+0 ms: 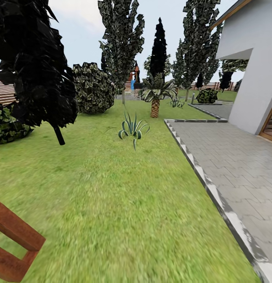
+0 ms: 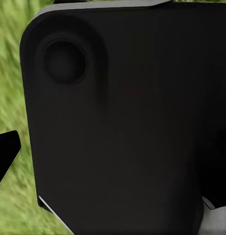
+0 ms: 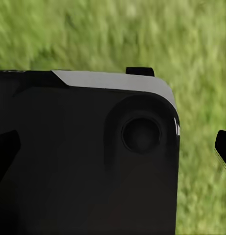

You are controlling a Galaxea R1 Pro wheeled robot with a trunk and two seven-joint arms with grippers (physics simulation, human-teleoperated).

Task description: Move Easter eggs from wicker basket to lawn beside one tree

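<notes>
Here both wrist views look past dark robot body panels to blurred grass, with black finger tips at the picture edges; whether the left gripper or the right gripper is clenched or released I cannot tell, and nothing appears held. In the head view the lawn runs flat and wide from near to far. The wicker basket and the Easter eggs are not on the grass ahead, so no bearing from either gripper, and no nearer arm, can be judged; the robot is probably travelling and must find the basket. A reddish-brown wooden frame sits near left. Beyond stand a dark-leaved tree at far left, a spiky agave-like plant mid-lawn and a short palm farther off. A grey paved path with stone kerb borders the right, beside a white house wall.
</notes>
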